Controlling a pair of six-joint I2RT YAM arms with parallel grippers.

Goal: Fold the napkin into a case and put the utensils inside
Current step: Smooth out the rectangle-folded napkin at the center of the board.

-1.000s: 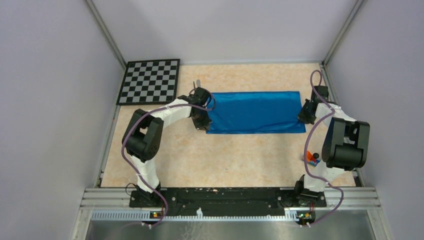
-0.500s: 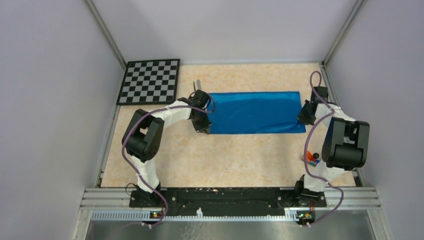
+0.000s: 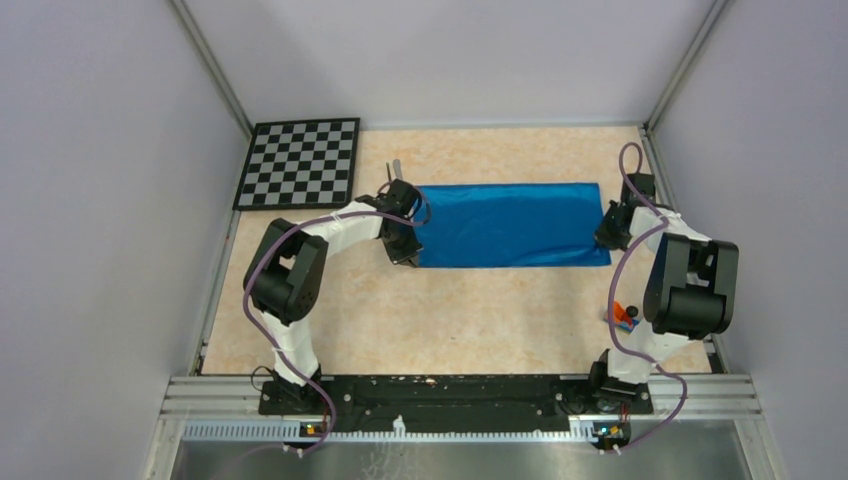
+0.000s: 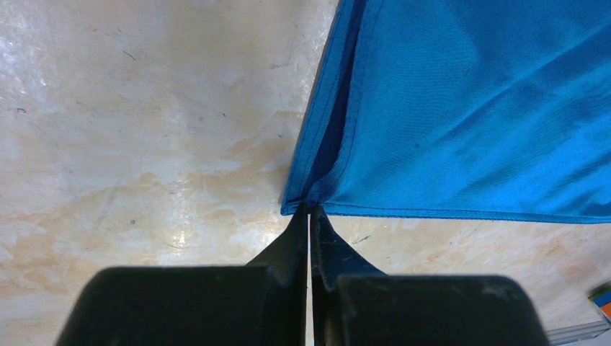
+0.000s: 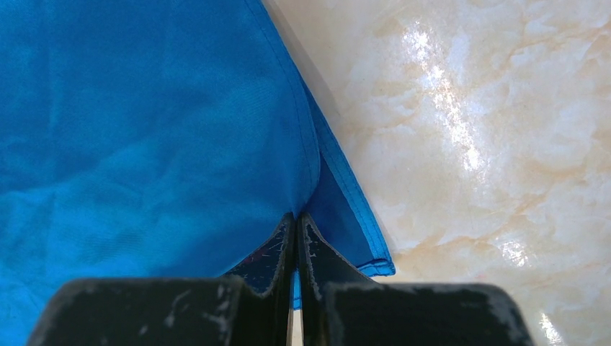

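The bright blue napkin [image 3: 510, 223] lies as a wide, folded, two-layer rectangle at the far middle of the table. My left gripper [image 3: 411, 259] is at its near-left corner. In the left wrist view the left gripper [image 4: 310, 209] is shut on that corner of the napkin [image 4: 461, 108]. My right gripper [image 3: 604, 236] is at the napkin's right edge. In the right wrist view the right gripper [image 5: 297, 218] is shut on the cloth [image 5: 144, 130] near its corner. A slim grey utensil [image 3: 396, 166] pokes out beyond the left wrist, with a thin dark one beside it.
A black-and-white checkerboard [image 3: 300, 162] lies at the far left corner. A small orange and blue object [image 3: 626, 315] sits by the right arm's base link. Walls and metal rails close the table on the left, right and far sides.
The left gripper has shifted very slightly with the napkin's near-left corner. The right arm has not moved.
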